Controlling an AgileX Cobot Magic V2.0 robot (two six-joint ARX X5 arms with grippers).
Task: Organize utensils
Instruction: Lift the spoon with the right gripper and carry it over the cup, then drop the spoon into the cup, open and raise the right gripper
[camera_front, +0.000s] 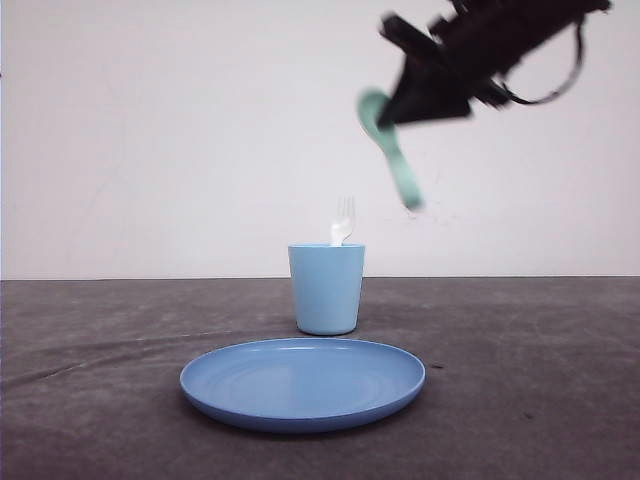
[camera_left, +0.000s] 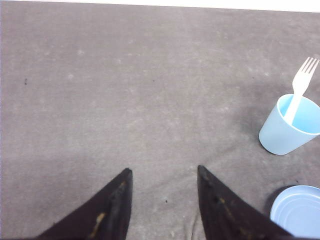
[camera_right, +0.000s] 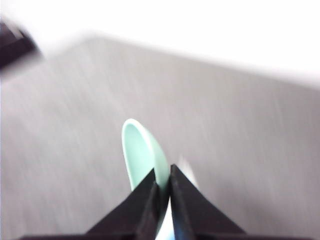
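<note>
Spoon (camera_front: 390, 150) | clamped in right end effector (camera_front: 400, 110) | left end effector (camera_left: 162, 175) wide

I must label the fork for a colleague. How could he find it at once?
On the dark table, behind the round blue plate, stands a light blue cup. The white fork stands inside it, tines up, unlike the mint-green spoon held high in the right gripper.
</note>
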